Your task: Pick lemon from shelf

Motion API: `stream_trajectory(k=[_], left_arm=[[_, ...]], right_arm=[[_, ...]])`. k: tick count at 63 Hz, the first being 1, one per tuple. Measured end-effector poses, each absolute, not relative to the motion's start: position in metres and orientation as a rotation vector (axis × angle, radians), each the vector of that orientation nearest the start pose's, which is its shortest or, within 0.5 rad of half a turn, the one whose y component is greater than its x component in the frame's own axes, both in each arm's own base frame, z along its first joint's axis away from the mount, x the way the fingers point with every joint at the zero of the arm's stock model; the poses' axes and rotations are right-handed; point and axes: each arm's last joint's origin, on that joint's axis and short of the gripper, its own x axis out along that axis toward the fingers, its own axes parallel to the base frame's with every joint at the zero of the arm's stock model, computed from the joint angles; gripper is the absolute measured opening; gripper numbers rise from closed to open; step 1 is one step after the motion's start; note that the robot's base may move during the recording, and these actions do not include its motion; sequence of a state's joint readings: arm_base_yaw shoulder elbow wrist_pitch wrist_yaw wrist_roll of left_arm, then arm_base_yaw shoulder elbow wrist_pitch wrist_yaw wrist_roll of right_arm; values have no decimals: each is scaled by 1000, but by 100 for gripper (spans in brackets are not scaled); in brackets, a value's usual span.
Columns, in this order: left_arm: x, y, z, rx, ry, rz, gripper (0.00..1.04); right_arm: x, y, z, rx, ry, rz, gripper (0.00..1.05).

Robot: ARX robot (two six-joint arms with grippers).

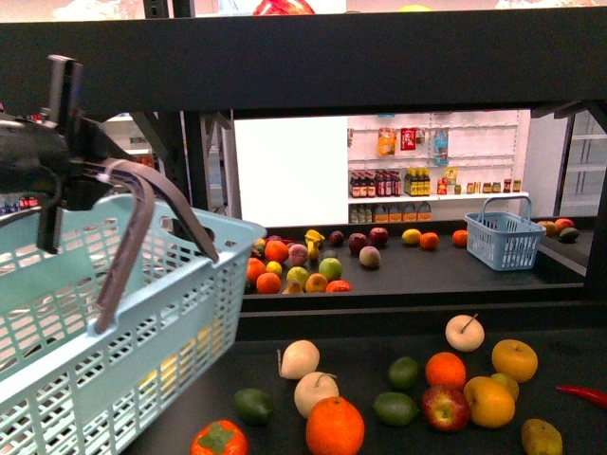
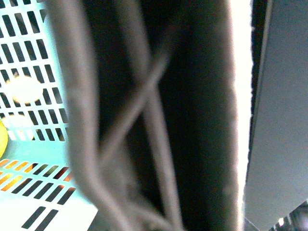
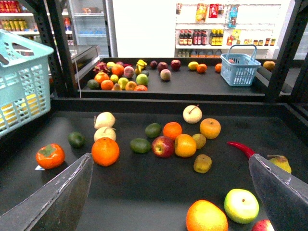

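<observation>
Reaching has not truly begun: my right pincer point(image 3: 171, 159) hangs released, its two fingers point(image 3: 57, 202) spread wide and holding nothing, low over the black shelf point(image 3: 144, 207), so I judge this to be the approach step. What I take for the lemon point(image 3: 202, 163), a dull yellow oval, lies on the shelf just ahead of that pincer, toward its right finger, close behind it a smaller yellow-green fruit point(image 3: 198, 140) and an orange-yellow one point(image 3: 185, 145). Next I should push forward and a little to that side, drop the fingers around the lemon alone, and clench without nudging its neighbours or the red chilli point(image 3: 238, 147) further out beyond the right finger. My left pincer point(image 1: 66, 161) is up at the side, and I judge it clenched on the grey handles point(image 1: 142, 204) of the pale blue basket point(image 1: 142, 313), which hangs tilted beneath it. My right wrist view is the only one giving the open fingers and their line to the lemon; the front view leaves that pincer out altogether and shows the lemon point(image 1: 542, 438) only at its lower corner, but it alone shows the basket hanging from my left arm. My left wrist view gives only blurred handles point(image 2: 82, 120) against basket mesh point(image 2: 29, 57), nothing of the lemon.
</observation>
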State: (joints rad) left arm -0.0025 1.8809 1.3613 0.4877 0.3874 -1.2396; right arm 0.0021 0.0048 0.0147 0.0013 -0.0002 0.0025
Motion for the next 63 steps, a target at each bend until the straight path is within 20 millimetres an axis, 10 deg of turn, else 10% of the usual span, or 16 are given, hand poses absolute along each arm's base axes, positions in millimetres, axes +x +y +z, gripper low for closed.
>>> stream_trajectory(k=[32, 63], left_arm=[[417, 121, 270, -1372, 85, -60, 10], [390, 175, 252, -1382, 39, 34, 10]], right_arm=[[97, 0, 168, 2, -11, 2, 97], [97, 0, 168, 2, -11, 2, 97]])
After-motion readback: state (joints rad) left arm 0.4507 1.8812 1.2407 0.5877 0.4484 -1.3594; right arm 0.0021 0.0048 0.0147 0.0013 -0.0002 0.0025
